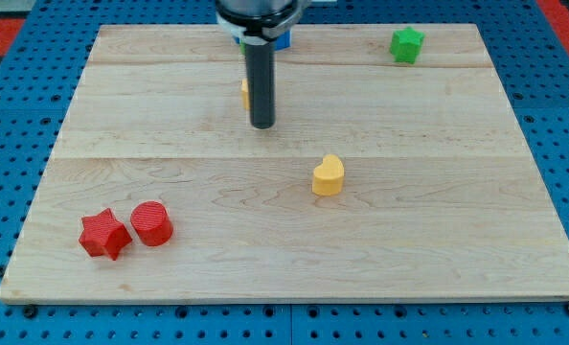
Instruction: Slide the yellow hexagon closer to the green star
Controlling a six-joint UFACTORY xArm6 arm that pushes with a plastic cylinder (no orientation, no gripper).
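My tip [262, 126] rests on the board in the upper middle of the view. A yellow block [245, 92], likely the yellow hexagon, peeks out just behind the rod on its left side, mostly hidden by it. The green star [407, 44] sits near the top right corner of the board, far to the right of my tip. A yellow heart-shaped block [329, 175] lies below and to the right of my tip, near the board's centre.
A red star [104, 234] and a red cylinder [151, 223] sit side by side at the bottom left. A blue block [281, 40] is partly hidden behind the arm at the top edge. The wooden board [457, 240] lies on a blue pegboard.
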